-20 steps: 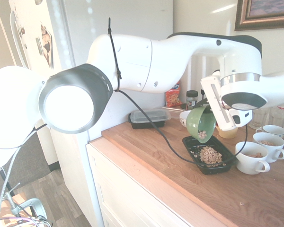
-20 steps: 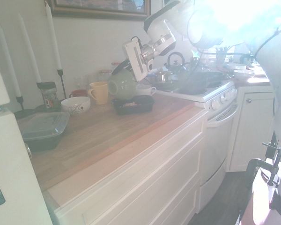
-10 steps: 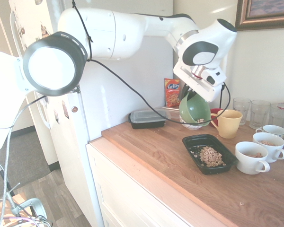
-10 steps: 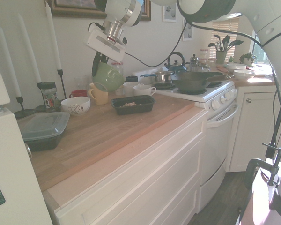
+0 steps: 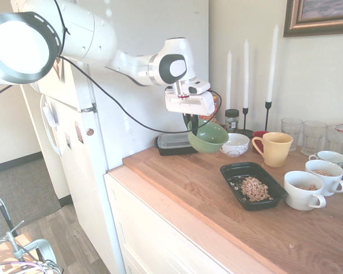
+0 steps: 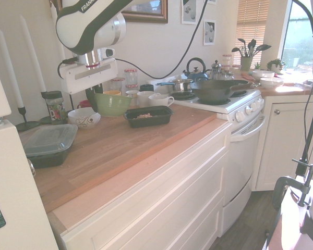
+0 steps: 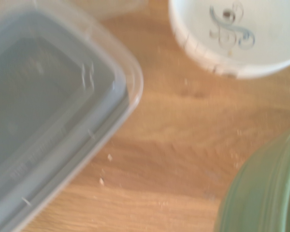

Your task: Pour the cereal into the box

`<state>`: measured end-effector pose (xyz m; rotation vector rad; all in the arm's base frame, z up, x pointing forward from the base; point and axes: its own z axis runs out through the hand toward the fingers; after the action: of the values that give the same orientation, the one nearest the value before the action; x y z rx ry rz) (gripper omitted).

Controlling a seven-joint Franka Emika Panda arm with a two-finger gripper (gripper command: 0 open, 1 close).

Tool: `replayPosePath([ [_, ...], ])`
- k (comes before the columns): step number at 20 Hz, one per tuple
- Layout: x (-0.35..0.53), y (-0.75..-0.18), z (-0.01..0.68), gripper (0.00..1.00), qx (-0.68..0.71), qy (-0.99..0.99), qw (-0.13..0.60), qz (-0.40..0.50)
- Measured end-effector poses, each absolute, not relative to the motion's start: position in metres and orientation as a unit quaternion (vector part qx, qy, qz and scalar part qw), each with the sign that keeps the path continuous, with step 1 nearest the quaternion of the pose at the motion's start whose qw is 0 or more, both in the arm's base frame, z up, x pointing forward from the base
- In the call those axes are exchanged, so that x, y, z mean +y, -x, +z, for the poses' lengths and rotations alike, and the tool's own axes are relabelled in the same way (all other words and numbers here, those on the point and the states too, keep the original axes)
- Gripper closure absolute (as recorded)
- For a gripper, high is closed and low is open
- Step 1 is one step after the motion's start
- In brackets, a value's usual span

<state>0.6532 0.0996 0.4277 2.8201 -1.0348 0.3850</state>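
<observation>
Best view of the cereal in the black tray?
First exterior view: it looks down into the open tray, with the cereal piled toward one end. Second exterior view: only the top of the pile shows above the rim. Wrist view: no cereal pile or open tray.

- The orange-red snack packet (image 5: 215,104) is mostly hidden behind the white arm and the green bowl; its print cannot be read.
- The black container with a clear lid (image 7: 48,96) runs off the edge of the wrist view and is slightly blurred.
- The white bowl with a scroll pattern (image 7: 241,34) is cut off in the wrist view.
- The green bowl (image 7: 261,193) shows there only as a blurred part of its side and rim; its inside is mostly out of frame.
- The light-brown cereal rings (image 6: 142,115) are too small to tell apart in the second exterior view.
</observation>
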Motion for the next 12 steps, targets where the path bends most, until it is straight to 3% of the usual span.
replayPosePath([
  [5, 0.152, -0.628, 0.383, 1.0, -0.332, -0.911, 0.146, 0.197],
  [12, 0.144, -0.64, 0.36, 1.0, -0.345, -0.909, 0.143, 0.184],
])
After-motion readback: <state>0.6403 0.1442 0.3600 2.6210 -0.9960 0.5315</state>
